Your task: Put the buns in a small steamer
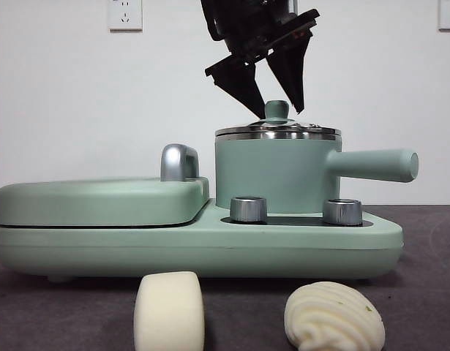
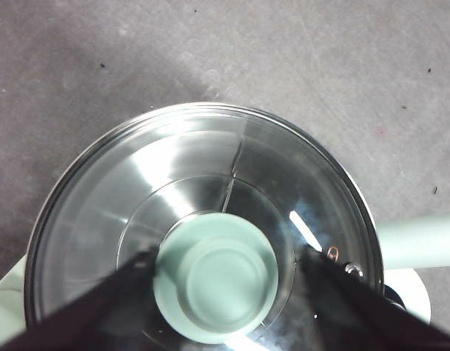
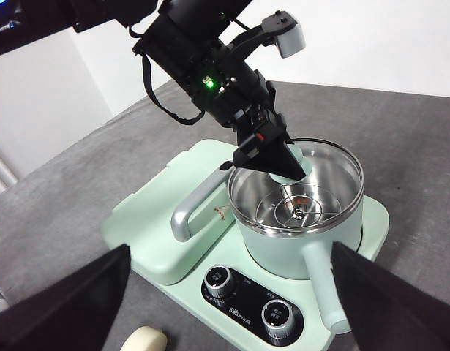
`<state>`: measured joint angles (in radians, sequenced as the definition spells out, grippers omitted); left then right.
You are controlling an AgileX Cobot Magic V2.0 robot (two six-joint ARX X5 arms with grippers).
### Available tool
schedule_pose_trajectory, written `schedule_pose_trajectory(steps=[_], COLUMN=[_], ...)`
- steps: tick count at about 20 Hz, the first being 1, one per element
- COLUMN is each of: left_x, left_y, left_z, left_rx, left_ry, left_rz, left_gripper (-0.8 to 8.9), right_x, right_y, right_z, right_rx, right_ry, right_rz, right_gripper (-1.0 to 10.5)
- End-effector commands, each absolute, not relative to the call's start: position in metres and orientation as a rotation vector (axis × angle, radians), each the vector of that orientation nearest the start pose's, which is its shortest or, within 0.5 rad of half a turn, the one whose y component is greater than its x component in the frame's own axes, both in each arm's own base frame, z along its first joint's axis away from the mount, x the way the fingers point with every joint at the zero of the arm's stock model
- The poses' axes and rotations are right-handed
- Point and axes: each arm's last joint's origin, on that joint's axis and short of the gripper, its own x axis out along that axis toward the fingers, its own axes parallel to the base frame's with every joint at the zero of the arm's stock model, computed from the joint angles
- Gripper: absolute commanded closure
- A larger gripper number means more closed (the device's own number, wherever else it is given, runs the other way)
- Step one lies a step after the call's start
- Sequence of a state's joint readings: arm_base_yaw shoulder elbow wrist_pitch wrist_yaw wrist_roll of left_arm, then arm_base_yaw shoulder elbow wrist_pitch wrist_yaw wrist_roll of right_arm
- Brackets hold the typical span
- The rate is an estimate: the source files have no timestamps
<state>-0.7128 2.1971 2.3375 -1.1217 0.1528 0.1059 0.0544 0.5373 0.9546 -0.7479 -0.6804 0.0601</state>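
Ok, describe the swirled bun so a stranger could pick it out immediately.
Find the mint green cooker on the grey table. In front of it lie two cream-white buns. Yours is the ridged bun below the pot's long handle, swirled and flecked green; the smooth bun is plain and cylindrical.

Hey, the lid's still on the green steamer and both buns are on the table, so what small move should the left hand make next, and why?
Probably close the left hand on the lid knob. Its jaws stand open on either side of the knob, and the glass lid still covers the small steamer. The smooth bun and the ridged bun lie on the table and can't go in until that lid comes off.
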Motion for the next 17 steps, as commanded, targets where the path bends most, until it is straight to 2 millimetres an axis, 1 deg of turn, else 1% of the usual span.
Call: schedule_pose_trajectory(steps=[1, 4, 6, 7, 11, 13, 17], left_x=[0.347, 0.346, 0.346, 0.346, 0.346, 0.344, 0.34], left_y=[-0.31, -0.31, -0.31, -0.31, -0.309, -0.308, -0.304], left_z=[0.333, 0.332, 0.332, 0.332, 0.336, 0.341, 0.36], left_rx=[0.395, 0.398, 0.398, 0.398, 0.396, 0.394, 0.374], left_ry=[0.912, 0.917, 0.919, 0.918, 0.912, 0.904, 0.877], left_rz=[-0.862, -0.862, -0.862, -0.862, -0.862, -0.863, -0.859], left_gripper=[6.05, 6.14, 6.87, 7.0, 7.0, 7.0, 7.0], right_x=[0.076, 0.076, 0.076, 0.076, 0.076, 0.076, 0.076], right_y=[0.023, 0.023, 0.023, 0.023, 0.023, 0.023, 0.023], right_z=[0.368, 0.368, 0.368, 0.368, 0.368, 0.368, 0.368], right_rx=[0.165, 0.166, 0.166, 0.166, 0.166, 0.166, 0.166], right_ry=[0.331, 0.332, 0.332, 0.332, 0.332, 0.332, 0.332], right_rz=[0.721, 0.72, 0.72, 0.72, 0.72, 0.72, 0.721], right_gripper=[5.1, 5.1, 5.1, 5.1, 5.1, 5.1, 5.1])
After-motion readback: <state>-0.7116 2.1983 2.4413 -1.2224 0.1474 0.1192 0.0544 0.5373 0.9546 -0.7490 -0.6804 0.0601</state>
